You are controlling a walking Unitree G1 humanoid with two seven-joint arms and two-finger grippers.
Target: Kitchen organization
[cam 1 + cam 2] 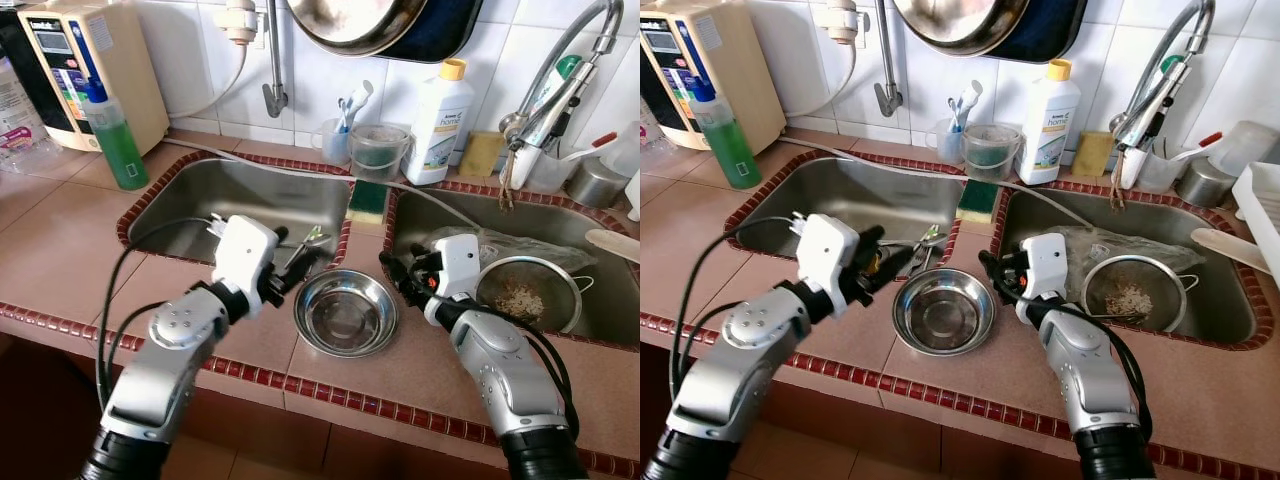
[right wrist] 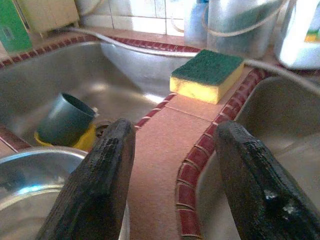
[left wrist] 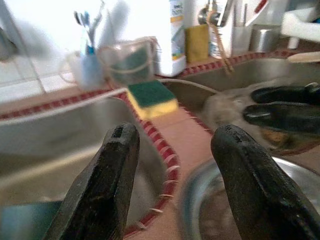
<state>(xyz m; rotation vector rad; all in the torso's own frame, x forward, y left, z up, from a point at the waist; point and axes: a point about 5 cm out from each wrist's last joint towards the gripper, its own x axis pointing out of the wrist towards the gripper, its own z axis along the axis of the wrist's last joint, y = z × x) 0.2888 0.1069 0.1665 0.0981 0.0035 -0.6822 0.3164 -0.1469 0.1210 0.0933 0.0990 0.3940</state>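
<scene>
Nearby, steel bowl [image 1: 345, 312] between sinks, sponge [image 1: 367, 196] behind, strainer [image 1: 528, 293] right.

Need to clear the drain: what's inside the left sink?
Left sink: a dark green cup lying on something yellow by the drain; cutlery at the near rim. The left hand's arm covers the rest.

Head views bright, even daylight, sharp, w/ glare on the steel bowl [image 1: 345, 312] and hanging pan [image 1: 350, 22]. Left wrist view washed out at the tiled wall [image 3: 45, 30], bkgd motion-blurred. Right wrist view clearer; near fingers [image 2: 95, 185] soft, out of focus.
</scene>
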